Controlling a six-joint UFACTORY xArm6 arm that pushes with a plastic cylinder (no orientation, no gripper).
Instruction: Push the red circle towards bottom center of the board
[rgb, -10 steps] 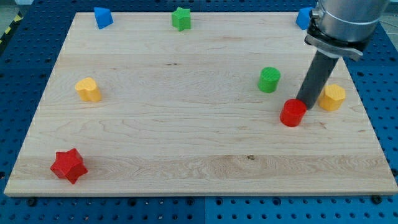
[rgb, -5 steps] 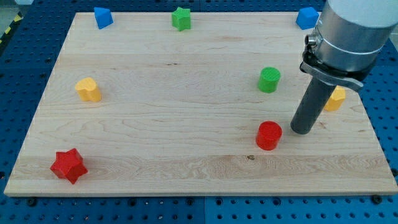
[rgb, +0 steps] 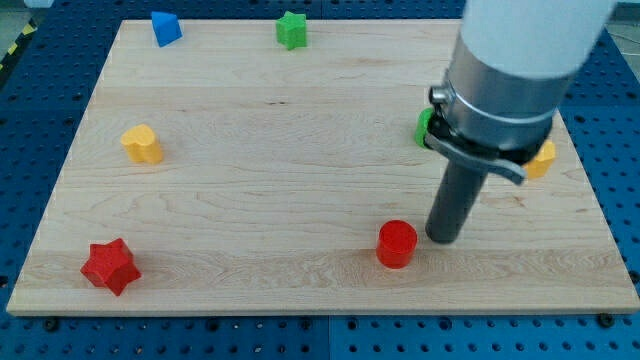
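The red circle (rgb: 397, 244) lies on the wooden board (rgb: 300, 180), right of the middle and close to the bottom edge. My tip (rgb: 443, 238) stands just to the right of it, very near or touching its right side. The arm's wide grey body rises above the tip and hides part of the board's right side.
A red star (rgb: 109, 266) sits at the bottom left. A yellow block (rgb: 142, 144) is at the left. A blue block (rgb: 165, 28) and a green star (rgb: 292, 30) are along the top. A green block (rgb: 424, 126) and a yellow block (rgb: 543, 160) are partly hidden behind the arm.
The tip has moved down and to the left, and the red circle has slid down-left ahead of it toward the bottom edge. The arm now covers the green block and the top-right blue block.
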